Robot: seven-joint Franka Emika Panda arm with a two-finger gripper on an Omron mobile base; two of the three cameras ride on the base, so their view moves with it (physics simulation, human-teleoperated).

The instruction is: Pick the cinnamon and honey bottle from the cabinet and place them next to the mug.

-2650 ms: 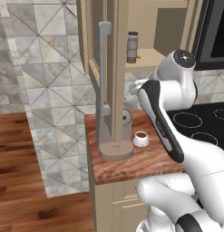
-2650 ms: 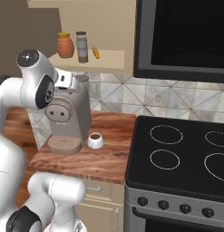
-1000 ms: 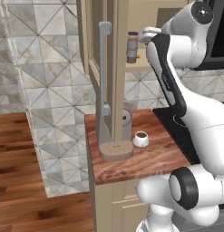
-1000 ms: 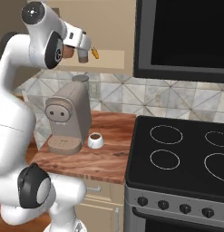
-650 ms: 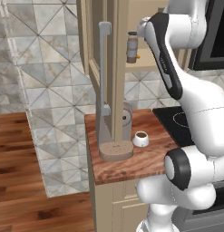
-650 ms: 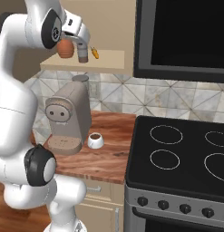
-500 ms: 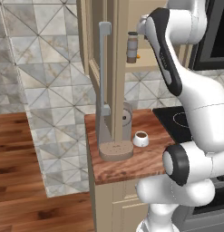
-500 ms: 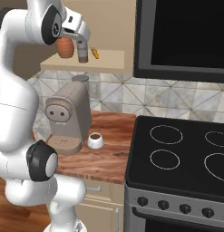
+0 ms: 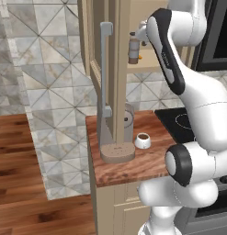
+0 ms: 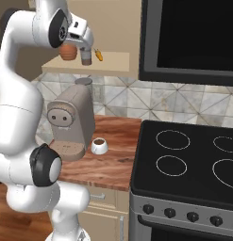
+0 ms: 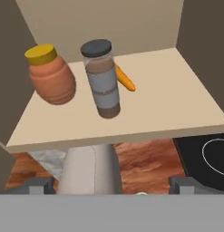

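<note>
Beige-tan cabinet (image 11: 145, 113) with one shelf holds three things. Honey bottle (image 11: 52, 77), amber-orange, squat, yellow cap, stands upright at the shelf's left in the hand view. Cinnamon (image 11: 102, 79) stands upright just beside it, nearer the front edge: see-through grey-brown body showing brownish contents, dark cap, pale label band with writing too small to read. Thin orange pointed thing (image 11: 124, 79) lies flat behind the cinnamon, partly hidden by it.

Cabinet door (image 9: 97, 59) stands open, long grey vertical handle (image 9: 104, 78) facing the left base camera.

Gripper (image 10: 86, 46) is up at shelf height, right in front of the cinnamon; fingers (image 11: 39, 185) spread wide apart, released, grasping nothing, both tips low in the hand view, clear of the jar.

Down on the wooden worktop (image 10: 108, 162): white mug (image 10: 99, 145) with dark brown inside, sitting just beside a beige-brown coffee machine (image 10: 70, 120) with a round speckled base. No readable brand on the machine. Black stovetop (image 10: 193, 160) sits next to the worktop, black microwave (image 10: 193, 37) above it.
</note>
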